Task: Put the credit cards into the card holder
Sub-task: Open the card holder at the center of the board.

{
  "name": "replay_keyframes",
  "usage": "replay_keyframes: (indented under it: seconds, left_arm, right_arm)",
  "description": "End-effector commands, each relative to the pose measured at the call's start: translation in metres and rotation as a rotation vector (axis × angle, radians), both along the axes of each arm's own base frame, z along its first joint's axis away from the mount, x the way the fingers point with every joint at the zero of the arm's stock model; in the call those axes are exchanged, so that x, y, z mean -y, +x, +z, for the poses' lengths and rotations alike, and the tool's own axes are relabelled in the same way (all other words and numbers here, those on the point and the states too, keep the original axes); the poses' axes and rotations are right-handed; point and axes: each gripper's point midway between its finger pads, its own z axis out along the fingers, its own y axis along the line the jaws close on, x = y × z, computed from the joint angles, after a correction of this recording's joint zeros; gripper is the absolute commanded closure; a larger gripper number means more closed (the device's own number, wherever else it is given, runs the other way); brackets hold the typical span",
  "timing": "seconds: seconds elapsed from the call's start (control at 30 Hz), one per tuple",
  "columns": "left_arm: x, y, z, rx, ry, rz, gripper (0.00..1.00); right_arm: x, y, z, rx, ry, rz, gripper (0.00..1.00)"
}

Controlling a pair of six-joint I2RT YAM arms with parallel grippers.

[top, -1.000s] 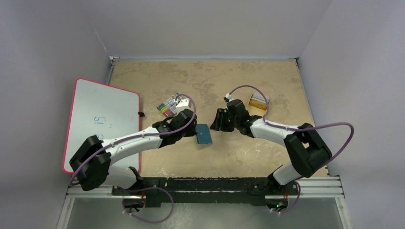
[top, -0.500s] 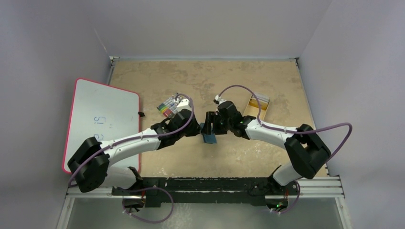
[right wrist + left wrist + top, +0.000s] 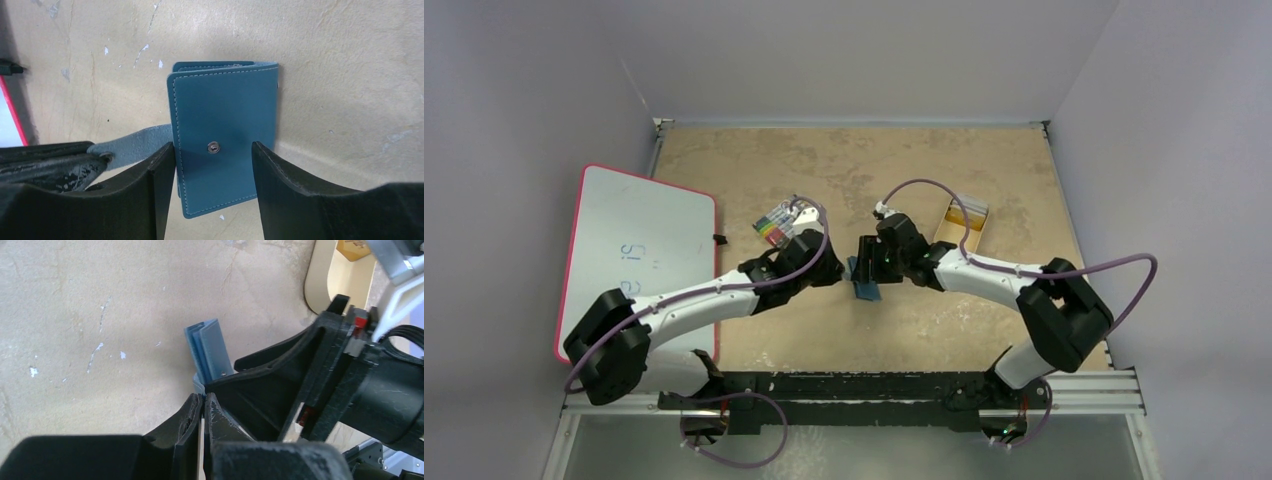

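Grey walls close in a mottled tan table, with a white board edged in pink-red off its left side and a flat pack with multicoloured stripes just beyond the left arm. At the table's middle, between the two arms, sits the small teal-blue leather bifold card holder, folded, its snap stud facing the right wrist camera and one edge on or just above the table. The left tool is pressed together, pinching the lighter blue flap that sticks out from the card holder's side. The right tool is spread, one finger on each side of the cover's lower half. The fingers are close against the long edges, but I cannot tell whether they press. The orange-yellow credit cards lie well apart in a shallow cream tray toward the far right. The card holder looks light, thin and floppy, so squeezing it across its width would likely buckle it. A better hold seems to be one cover near its free edge, opposite the pinched flap, so the two tools can pull the fold open. The smooth leather may slip, and the cards look stiff and thin, hard to lift from flat.
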Motion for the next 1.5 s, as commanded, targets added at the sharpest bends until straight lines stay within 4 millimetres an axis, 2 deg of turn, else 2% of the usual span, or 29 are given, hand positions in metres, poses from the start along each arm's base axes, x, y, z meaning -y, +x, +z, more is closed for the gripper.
replay_keyframes:
  seconds: [0.0,0.17,0.37,0.53,0.67,0.83,1.03,1.23,1.37,1.47]
  left_arm:
    - [-0.015,0.006,0.010,0.051,0.016,0.055,1.00]
    - [-0.030,0.002,-0.005,0.042,0.065,0.081,1.00]
    - [-0.037,-0.001,-0.010,0.050,0.066,0.097,1.00]
    - [-0.050,-0.002,-0.018,0.035,0.142,0.113,1.00]
    - [-0.050,-0.008,-0.028,0.005,0.143,0.097,1.00]
    - [-0.055,-0.011,-0.039,-0.019,0.175,0.108,1.00]
    - [-0.070,-0.010,-0.043,-0.029,0.230,0.145,1.00]
    - [-0.082,-0.010,-0.044,-0.041,0.244,0.177,1.00]
    - [-0.077,-0.010,-0.043,-0.055,0.217,0.169,0.91]
    - [-0.068,-0.010,-0.035,-0.069,0.176,0.152,0.82]
  right_arm:
    - [0.008,0.004,0.022,0.055,-0.021,-0.024,0.42]
    - [0.015,-0.001,0.017,0.053,-0.032,-0.029,0.41]
    - [0.024,0.003,0.016,0.063,-0.072,-0.045,0.43]
    - [0.047,0.007,0.007,0.035,-0.137,-0.116,0.46]
    - [0.067,0.006,0.000,0.034,-0.207,-0.166,0.46]
    - [0.069,0.001,-0.017,-0.011,-0.235,-0.163,0.47]
    - [0.076,0.004,-0.016,-0.002,-0.260,-0.198,0.52]
    - [0.081,0.002,-0.021,-0.011,-0.275,-0.205,0.51]
    - [0.069,-0.004,-0.028,-0.031,-0.214,-0.159,0.53]
    - [0.068,-0.007,-0.038,-0.052,-0.217,-0.152,0.57]
